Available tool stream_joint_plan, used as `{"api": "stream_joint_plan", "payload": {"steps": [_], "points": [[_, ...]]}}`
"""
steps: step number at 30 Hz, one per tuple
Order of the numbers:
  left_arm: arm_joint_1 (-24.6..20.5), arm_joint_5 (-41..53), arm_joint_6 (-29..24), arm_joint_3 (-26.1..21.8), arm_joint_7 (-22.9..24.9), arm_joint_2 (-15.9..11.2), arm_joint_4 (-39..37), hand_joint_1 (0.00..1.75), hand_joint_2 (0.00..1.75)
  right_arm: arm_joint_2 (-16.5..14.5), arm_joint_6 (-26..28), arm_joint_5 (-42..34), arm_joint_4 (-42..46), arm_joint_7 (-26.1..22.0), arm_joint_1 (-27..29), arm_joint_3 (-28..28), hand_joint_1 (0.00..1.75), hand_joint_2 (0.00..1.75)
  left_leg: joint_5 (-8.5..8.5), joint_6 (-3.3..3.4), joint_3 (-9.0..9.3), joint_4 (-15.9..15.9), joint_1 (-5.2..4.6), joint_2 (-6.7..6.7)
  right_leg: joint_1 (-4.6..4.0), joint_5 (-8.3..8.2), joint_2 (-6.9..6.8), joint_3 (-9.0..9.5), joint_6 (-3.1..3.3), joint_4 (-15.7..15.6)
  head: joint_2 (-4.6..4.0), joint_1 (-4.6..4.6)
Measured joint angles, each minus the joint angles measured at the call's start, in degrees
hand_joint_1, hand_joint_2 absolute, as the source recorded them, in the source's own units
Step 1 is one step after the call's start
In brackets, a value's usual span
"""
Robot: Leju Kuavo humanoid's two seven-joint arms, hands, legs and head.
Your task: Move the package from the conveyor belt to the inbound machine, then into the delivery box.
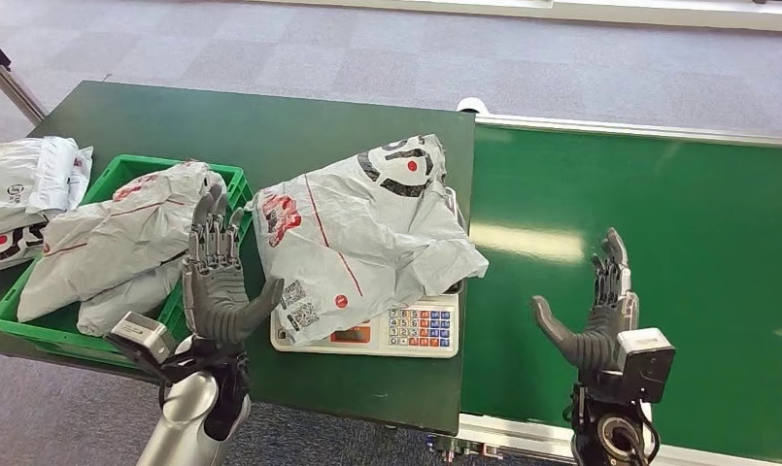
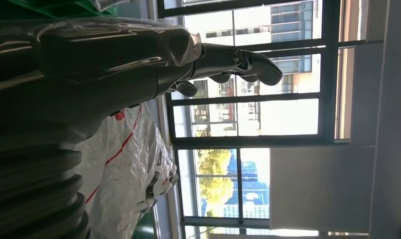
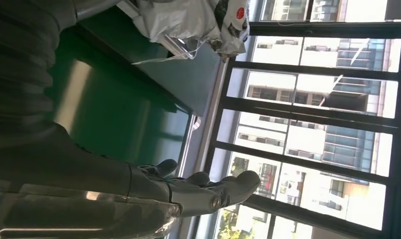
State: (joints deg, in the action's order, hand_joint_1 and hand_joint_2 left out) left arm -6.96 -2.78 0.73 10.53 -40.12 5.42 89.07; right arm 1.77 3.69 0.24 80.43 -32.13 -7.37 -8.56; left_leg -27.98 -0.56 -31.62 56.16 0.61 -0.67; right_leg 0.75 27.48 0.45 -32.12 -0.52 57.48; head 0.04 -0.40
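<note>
A: What is the biggest thing here?
B: The green belt [image 1: 649, 262], with a dark green table [image 1: 270, 126] right beside it.

A: Where is the package?
B: The grey package [image 1: 357, 233] lies on the scale [image 1: 406, 330], covering most of it. The scale sits on the table.

A: And the green box [image 1: 124, 175]?
B: It is next to the scale, with grey bags [image 1: 115, 243] inside.

A: What are the hands doing?
B: The left hand [image 1: 217, 282] is up between box and package, fingers apart, holding nothing. The right hand [image 1: 600, 311] is over the belt, spread too and empty.
</note>
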Motion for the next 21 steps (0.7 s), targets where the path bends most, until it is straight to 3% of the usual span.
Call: {"api": "stream_joint_plan", "payload": {"steps": [6,21], "points": [[-0.03,0.01,2.91,-0.02,0.01,0.15,-2.48,0.00,1.75,-2.05,-0.48,3.13,2.91,0.97,4.25,3.84,0.00,1.75,0.02,-0.02,0.05,-0.01,0.02,0.04,-0.02,0.00,0.02,0.01,0.01,0.00,0.00,0.02],[-2.15,3.20,4.30,0.81,2.59,0.89,-8.21,0.00,1.75,-4.61,-0.51,4.06,3.57,2.25,5.93,7.92,0.00,1.75,0.02,-0.02,0.06,0.01,0.00,0.05,0.00,-0.01,0.03,0.00,0.00,0.00,0.00,0.01]]}}
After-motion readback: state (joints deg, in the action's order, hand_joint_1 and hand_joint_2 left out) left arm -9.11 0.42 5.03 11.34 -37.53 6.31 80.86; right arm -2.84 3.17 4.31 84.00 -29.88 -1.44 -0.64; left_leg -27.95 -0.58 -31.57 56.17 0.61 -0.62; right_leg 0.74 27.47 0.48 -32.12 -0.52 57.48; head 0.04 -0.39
